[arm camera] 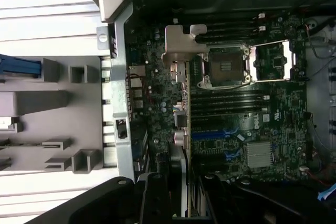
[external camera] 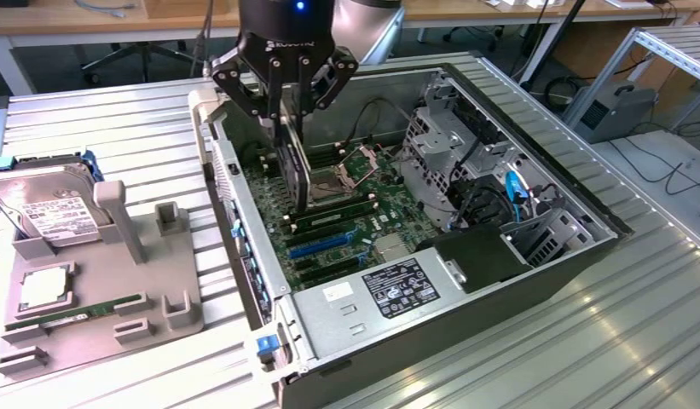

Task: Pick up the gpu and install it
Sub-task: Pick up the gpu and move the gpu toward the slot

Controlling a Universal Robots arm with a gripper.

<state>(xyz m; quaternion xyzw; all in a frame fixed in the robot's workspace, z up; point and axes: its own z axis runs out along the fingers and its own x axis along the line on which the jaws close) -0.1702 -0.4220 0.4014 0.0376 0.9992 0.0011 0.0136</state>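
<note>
**Step in hand: bringing the card to its slot**

1. At the exterior view's left, note the grey fixture with the hard drive and the green memory stick. They sit well apart from the work; leave them alone.
2. Just right of the fixture stands the rear wall of the open computer case. The card's bracket probably belongs against this wall, so keep the bracket clear of its edge while you travel.
3. Check the gripper. Its jaws are pinching the gpu, which hangs edge-on below the fingers, inside the case and over the motherboard. In the wrist view the gpu shows its silvery bracket at the end farthest from the gripper.
4. Whether the card's lower edge touches the board cannot be told. Treat it as close and move slowly.
5. The blue slots lie toward the near side of the card, across the black memory slots from the CPU socket. Line the card's edge parallel to a slot before pressing; a skewed card is likely to bind.
6. At the exterior view's right, keep away from the drive cage and its loose cables.
</note>
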